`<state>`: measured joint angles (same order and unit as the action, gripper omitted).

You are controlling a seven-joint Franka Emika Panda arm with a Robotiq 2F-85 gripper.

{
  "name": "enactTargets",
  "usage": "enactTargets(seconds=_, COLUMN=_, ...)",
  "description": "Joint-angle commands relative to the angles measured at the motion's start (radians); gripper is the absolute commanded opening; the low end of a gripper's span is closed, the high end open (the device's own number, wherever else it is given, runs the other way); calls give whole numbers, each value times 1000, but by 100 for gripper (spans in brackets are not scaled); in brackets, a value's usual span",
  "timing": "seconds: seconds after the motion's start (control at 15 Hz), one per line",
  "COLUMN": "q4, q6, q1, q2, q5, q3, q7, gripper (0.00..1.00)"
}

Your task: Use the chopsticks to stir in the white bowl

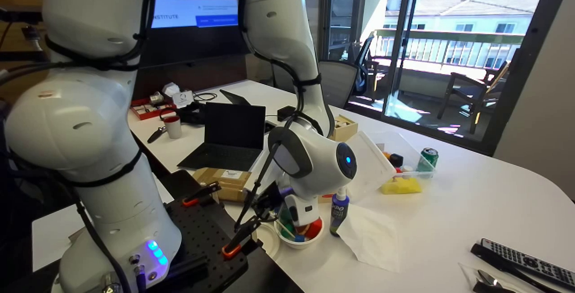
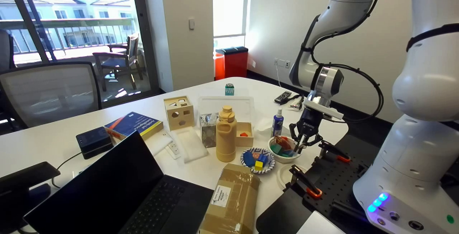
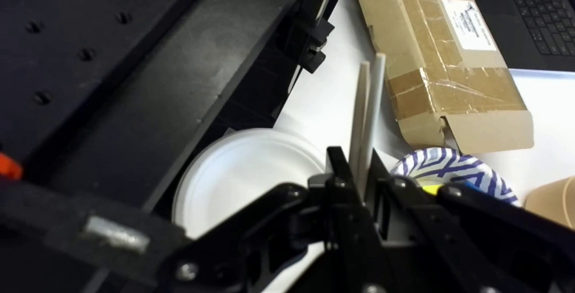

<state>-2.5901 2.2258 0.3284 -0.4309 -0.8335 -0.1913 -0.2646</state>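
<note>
The white bowl (image 1: 301, 243) stands on the table with red, green and blue pieces in it. It also shows in an exterior view (image 2: 285, 159); in the wrist view the gripper seems to hide it. My gripper (image 2: 299, 145) points down at the bowl's near-arm side, its fingertips well above the rim. In the wrist view the gripper (image 3: 355, 162) is shut on the chopsticks (image 3: 367, 104), two thin pale sticks side by side between the fingers. The chopsticks (image 1: 285, 229) also show as a pale stick slanting into the bowl. Their lower tips are hard to make out.
A white plate (image 3: 242, 180) lies beside the bowl. A patterned bowl (image 2: 247, 165) with blue and yellow blocks stands close by. A spray bottle (image 2: 277, 122), a tan bottle (image 2: 226, 137), a cardboard package (image 2: 233, 201) and black clamps (image 2: 304, 180) surround the area.
</note>
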Motion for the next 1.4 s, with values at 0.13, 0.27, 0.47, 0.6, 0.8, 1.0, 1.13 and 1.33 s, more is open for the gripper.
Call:
enactTargets(seconds=0.13, q4=-26, q6=58, q1=-20, q2=26, q5=11, q3=-24, q7=63, gripper=3)
enactTargets(seconds=0.27, q4=-38, q6=33, q1=-17, q2=57, q5=31, q3=-29, q7=49, gripper=3)
enactTargets(seconds=0.47, q4=-82, q6=19, q1=-23, q2=151, q5=91, q3=-49, q7=70, gripper=3)
enactTargets(seconds=0.6, q4=-117, q6=26, q1=-32, q2=231, q5=142, q3=-62, q7=94, gripper=3)
enactTargets(seconds=0.8, q4=-175, q6=57, q1=-53, q2=377, q5=223, q3=-69, q7=174, gripper=3)
enactTargets(seconds=1.0, q4=-200, q6=161, q1=-83, q2=447, q5=312, q3=-49, q7=325, gripper=3)
enactTargets(seconds=1.13, q4=-186, q6=227, q1=-90, q2=418, q5=346, q3=-38, q7=366, gripper=3)
enactTargets(seconds=1.33, q4=-155, q6=284, q1=-91, q2=341, q5=366, q3=-38, q7=355, gripper=3)
